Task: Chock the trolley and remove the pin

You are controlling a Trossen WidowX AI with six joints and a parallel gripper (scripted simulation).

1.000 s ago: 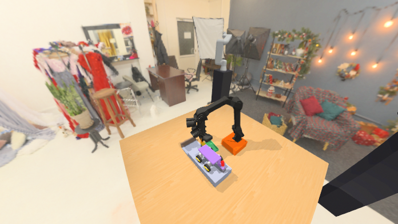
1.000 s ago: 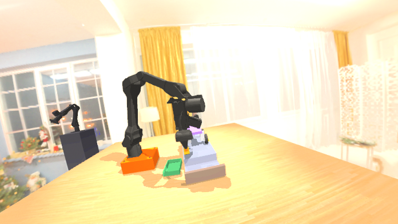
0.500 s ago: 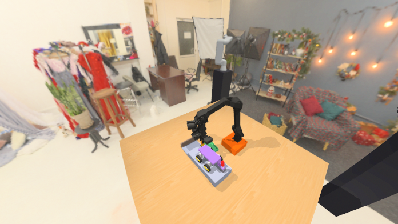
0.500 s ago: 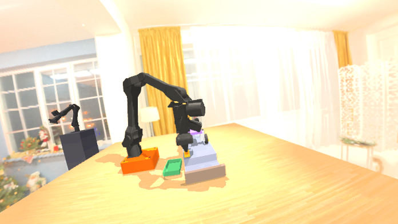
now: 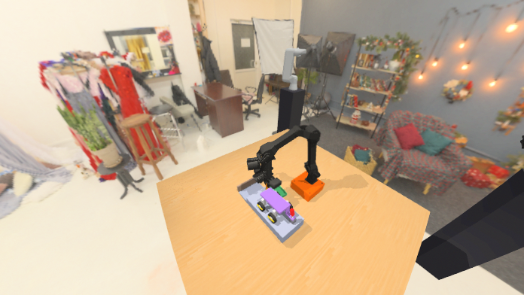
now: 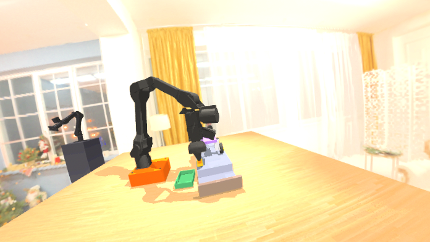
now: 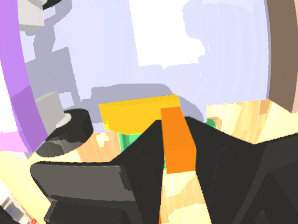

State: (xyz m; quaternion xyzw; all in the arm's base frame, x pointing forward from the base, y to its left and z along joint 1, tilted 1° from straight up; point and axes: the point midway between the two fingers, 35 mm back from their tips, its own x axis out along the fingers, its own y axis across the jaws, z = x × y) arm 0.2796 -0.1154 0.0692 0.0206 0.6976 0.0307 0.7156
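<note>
My gripper is shut on the orange handle of the yellow chock. The chock is at the tray-side edge of the pale ramp, downhill of the purple trolley. In the wrist view a narrow gap shows between the chock and the nearest black wheel. Whether the chock touches the ramp is unclear; its black base is hidden. The red-headed stop pin stands at the trolley's uphill end. The green tray lies beside the ramp.
A brown end wall closes the ramp's low end. The arm's orange base block stands on the other side of the green tray. The trolley's far-side wheels face away from the arm base.
</note>
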